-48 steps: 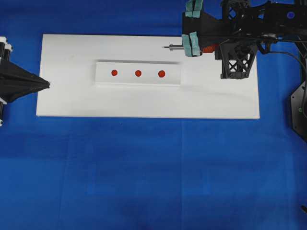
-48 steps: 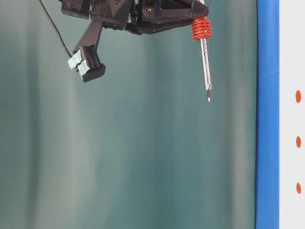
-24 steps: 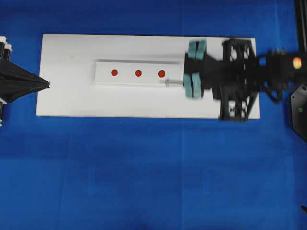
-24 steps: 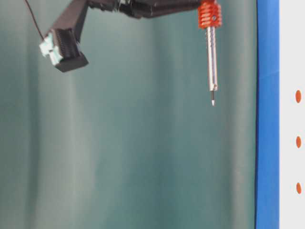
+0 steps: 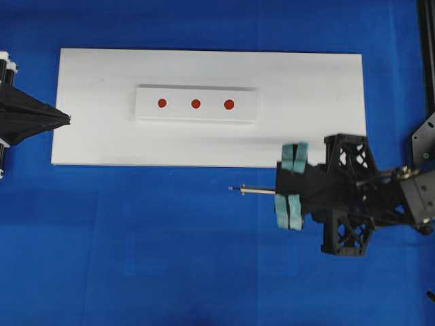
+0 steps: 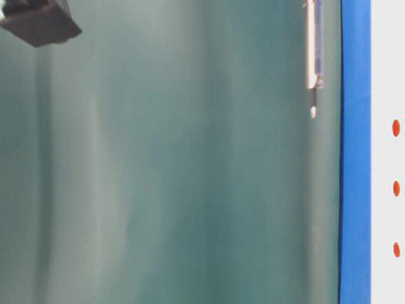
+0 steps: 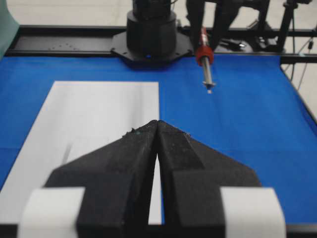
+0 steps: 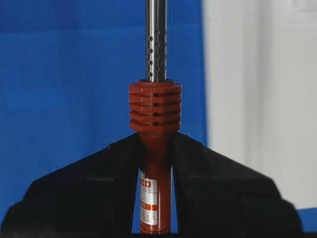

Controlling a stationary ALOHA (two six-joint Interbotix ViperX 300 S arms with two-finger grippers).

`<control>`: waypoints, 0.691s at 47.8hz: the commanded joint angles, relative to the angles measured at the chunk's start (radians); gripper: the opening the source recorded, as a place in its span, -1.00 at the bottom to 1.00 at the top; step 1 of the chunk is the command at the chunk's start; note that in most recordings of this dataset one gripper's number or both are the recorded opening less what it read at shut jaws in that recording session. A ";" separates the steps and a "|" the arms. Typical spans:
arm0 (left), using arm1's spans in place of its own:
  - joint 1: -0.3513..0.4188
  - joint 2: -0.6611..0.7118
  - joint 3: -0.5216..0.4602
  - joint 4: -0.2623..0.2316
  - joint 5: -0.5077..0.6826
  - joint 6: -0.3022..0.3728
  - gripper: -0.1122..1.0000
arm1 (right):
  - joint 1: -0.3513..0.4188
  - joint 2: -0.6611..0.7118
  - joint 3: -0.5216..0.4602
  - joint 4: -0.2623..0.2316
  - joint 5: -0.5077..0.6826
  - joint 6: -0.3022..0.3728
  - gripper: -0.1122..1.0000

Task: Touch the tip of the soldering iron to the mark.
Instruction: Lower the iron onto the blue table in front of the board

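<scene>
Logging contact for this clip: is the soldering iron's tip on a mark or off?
Off. The soldering iron hangs over blue cloth, clear of the red marks.

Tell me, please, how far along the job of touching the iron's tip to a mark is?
Done: the right gripper is shut on the iron. In hand: the iron is held in the air over the blue cloth, with its tip off the white board. Left: bring the tip to one of the red marks and touch it. The left gripper is shut, idle.
</scene>
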 commanded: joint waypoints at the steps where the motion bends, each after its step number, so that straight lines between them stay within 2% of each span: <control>1: 0.003 0.003 -0.011 0.000 -0.011 -0.002 -0.80 | -0.002 0.002 -0.025 -0.006 -0.008 0.000 -0.68; 8: 0.003 0.003 -0.011 0.002 -0.015 -0.002 -0.80 | -0.018 0.040 -0.066 -0.040 -0.026 -0.017 -0.68; 11: 0.003 0.003 -0.011 0.002 -0.015 -0.002 -0.80 | -0.028 0.072 -0.100 -0.048 -0.041 -0.049 -0.68; 21: 0.003 0.003 -0.011 0.002 -0.015 -0.002 -0.80 | -0.058 0.199 -0.242 -0.048 -0.081 -0.130 -0.68; 33: 0.003 0.003 -0.011 0.000 -0.020 -0.002 -0.80 | -0.095 0.337 -0.420 -0.048 -0.084 -0.170 -0.68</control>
